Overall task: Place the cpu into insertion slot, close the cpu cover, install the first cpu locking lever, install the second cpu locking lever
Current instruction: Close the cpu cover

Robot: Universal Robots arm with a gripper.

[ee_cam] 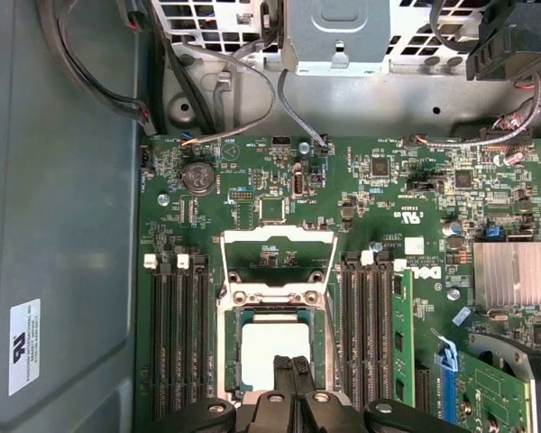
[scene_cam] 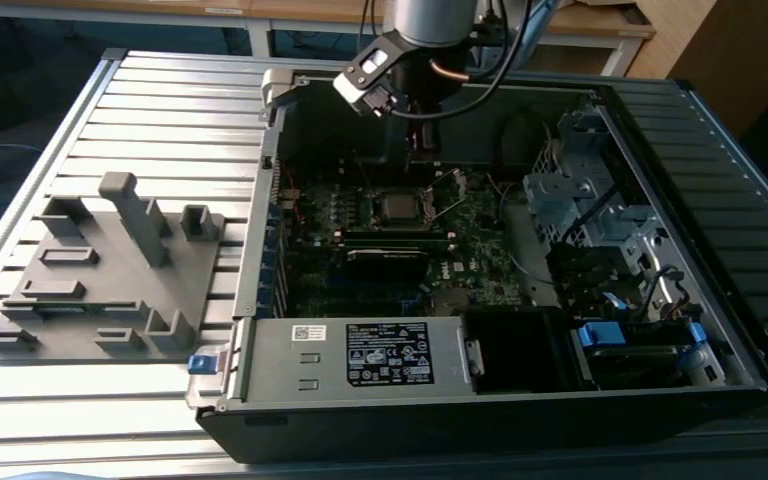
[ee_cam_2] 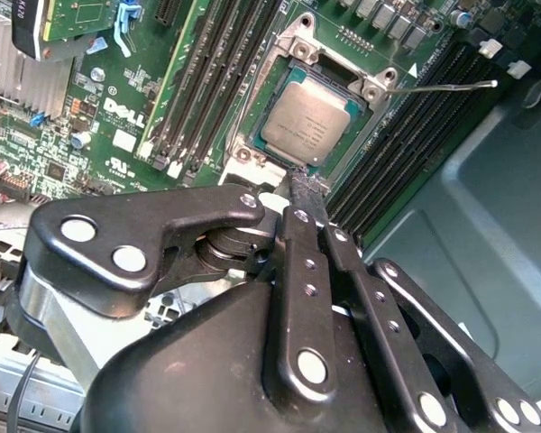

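Exterior view: the arm (scene_cam: 427, 15) reaches down into the computer case (scene_cam: 491, 420). Its gripper (ee_cam_2: 305, 185), pinched together and empty, hangs at the edge of the insertion slot (ee_cam_2: 252, 153), hiding one corner; the cpu (ee_cam_2: 308, 124) lies inside, cpu cover (ee_cam: 278, 235) swung open.

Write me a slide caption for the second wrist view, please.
Gripper shut by the insertion slot's edge, cpu seated inside.

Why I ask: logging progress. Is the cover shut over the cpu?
No, the cover stands open beyond the bare cpu in the first wrist view.
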